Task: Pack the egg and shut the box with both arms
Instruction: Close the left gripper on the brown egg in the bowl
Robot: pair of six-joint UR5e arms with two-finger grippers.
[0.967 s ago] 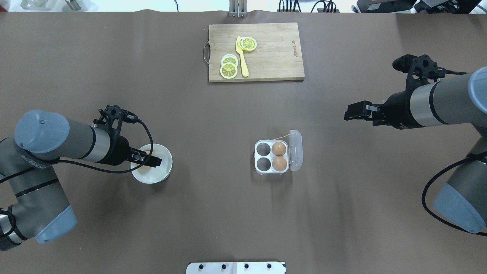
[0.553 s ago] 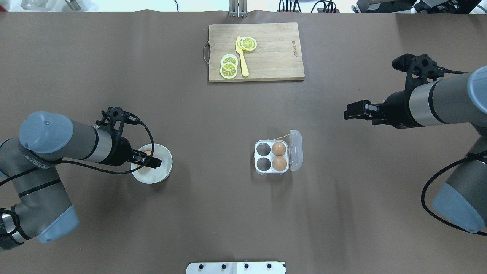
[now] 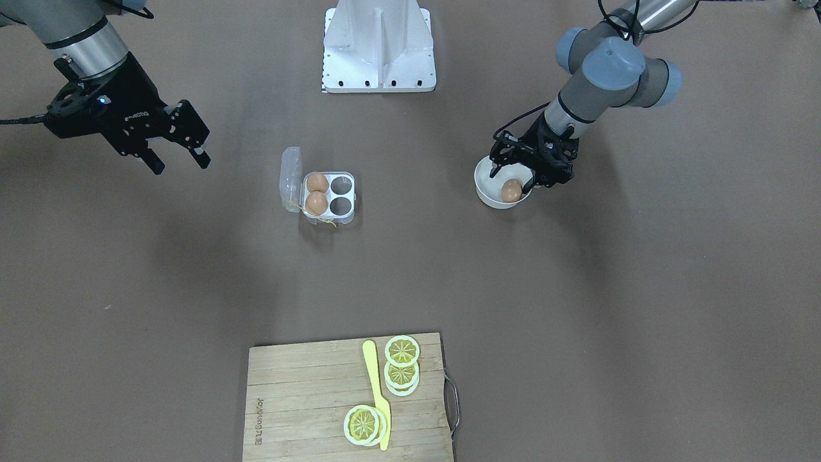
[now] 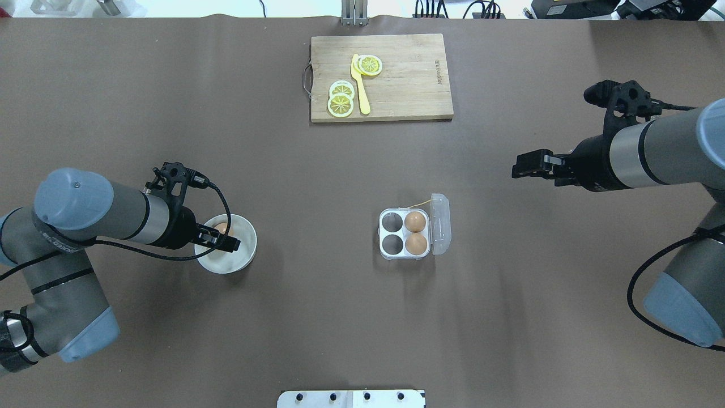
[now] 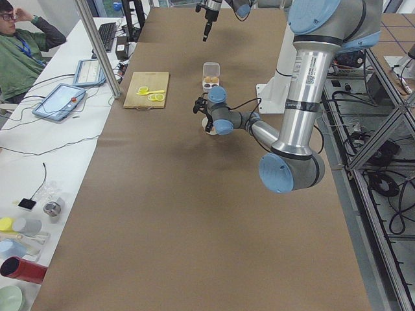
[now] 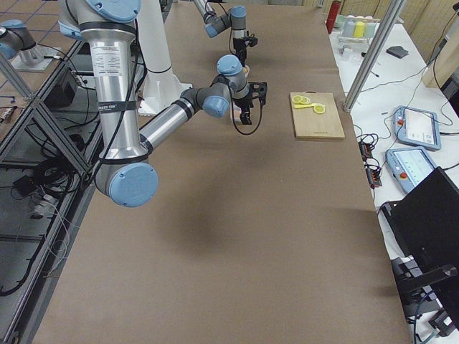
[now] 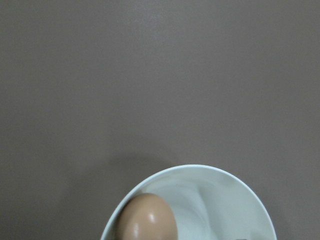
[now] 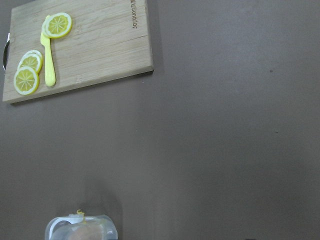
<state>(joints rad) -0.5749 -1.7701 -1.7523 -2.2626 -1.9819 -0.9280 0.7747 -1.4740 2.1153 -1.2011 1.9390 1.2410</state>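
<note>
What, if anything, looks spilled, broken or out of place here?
Nothing stands out. The box sits flat with its lid open, two eggs seated in wells; the third egg lies whole in the bowl.

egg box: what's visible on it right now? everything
The box is a small square clear-plastic tray with four round wells. The two wells on the robot's right side hold brown eggs; the other two are empty. Its transparent hinged lid is swung open on that same side. A thin yellow string trails along the far edge. The box sits flat near the middle of the brown table, and nothing else touches it.
</note>
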